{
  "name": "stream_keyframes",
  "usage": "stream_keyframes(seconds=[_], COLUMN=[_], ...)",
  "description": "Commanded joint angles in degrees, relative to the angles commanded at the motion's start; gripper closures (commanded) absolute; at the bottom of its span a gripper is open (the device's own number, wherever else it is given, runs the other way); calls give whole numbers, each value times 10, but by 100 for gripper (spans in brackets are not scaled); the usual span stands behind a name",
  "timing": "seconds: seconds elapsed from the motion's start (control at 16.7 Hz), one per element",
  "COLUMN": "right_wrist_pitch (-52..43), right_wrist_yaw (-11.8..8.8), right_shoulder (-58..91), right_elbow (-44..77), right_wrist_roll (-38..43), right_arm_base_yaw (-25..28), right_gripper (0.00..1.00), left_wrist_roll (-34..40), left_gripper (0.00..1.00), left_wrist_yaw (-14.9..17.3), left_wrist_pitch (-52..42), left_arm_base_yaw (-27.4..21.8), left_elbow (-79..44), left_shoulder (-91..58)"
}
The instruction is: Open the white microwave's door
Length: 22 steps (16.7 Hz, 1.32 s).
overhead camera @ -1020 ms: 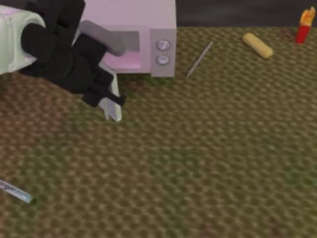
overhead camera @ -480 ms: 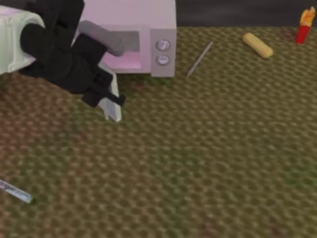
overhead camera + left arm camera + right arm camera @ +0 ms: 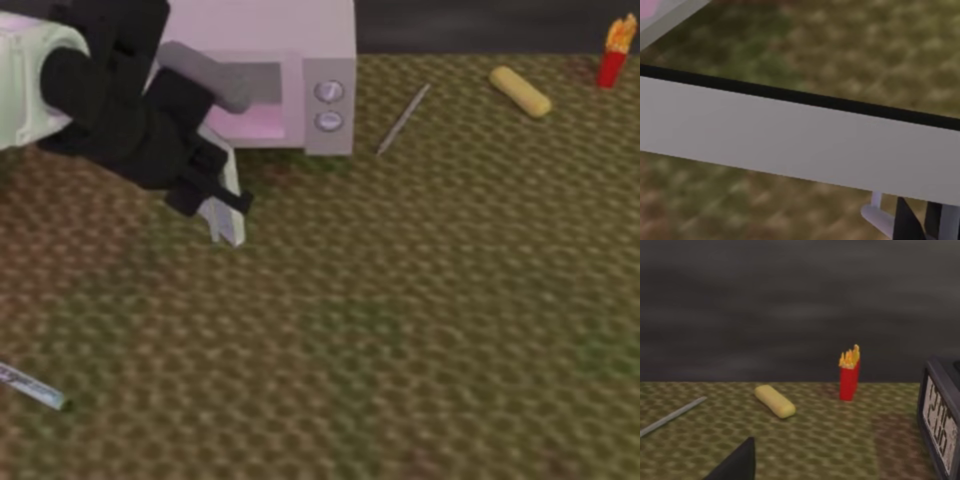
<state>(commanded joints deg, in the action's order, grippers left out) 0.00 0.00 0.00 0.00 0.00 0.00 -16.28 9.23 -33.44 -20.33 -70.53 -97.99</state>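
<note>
Microwave: the white microwave [image 3: 270, 40] stands at the table's far edge, left of centre in the top view, with two round silver knobs [image 3: 328, 105] on its right-hand panel and a pinkish interior [image 3: 250, 120] exposed below the front opening.
Door: the door [image 3: 228, 205] is swung out toward the near side from the oven's left front corner; in the top view only its thin white edge shows below my arm. In the left wrist view it fills the picture as a broad pale band [image 3: 800, 145] with a black strip along one long edge.
Left gripper: my left gripper [image 3: 215, 200] sits at the door's outer end, just in front of the oven's left part. I cannot tell how far the fingers are parted, nor whether they clamp the door.
Right gripper: my right arm is outside the top view; its wrist view shows only a dark corner of its own body.
Table: brown-green woven mat [image 3: 400, 320].
Other items: a thin grey rod [image 3: 403, 118] right of the oven; a yellow bar [image 3: 519, 91] farther right; a red carton of fries [image 3: 615, 50] at the far right corner; a small pale stick [image 3: 30, 387] near the left edge; a black digital clock [image 3: 941, 420] in the right wrist view only.
</note>
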Motion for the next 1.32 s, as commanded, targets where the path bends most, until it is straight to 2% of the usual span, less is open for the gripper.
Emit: stream_keyframes(seconds=[0.36,0.78,1.32], right_wrist_pitch=[0,0,0], right_wrist_yaw=[0,0,0], right_shoulder=[0,0,0], right_elbow=[0,0,0], right_wrist_roll=[0,0,0], right_arm_base_yaw=[0,0,0], right_gripper=[0,0,0], left_wrist_roll=[-8,-104,-108], left_gripper=[100,100,100], left_wrist_yaw=[8,54,56], left_wrist_pitch=[-1,-24,-23], left_arm_base_yaw=[1,42,44], left_elbow=[1,22,22], left_shoulder=[1,19,22])
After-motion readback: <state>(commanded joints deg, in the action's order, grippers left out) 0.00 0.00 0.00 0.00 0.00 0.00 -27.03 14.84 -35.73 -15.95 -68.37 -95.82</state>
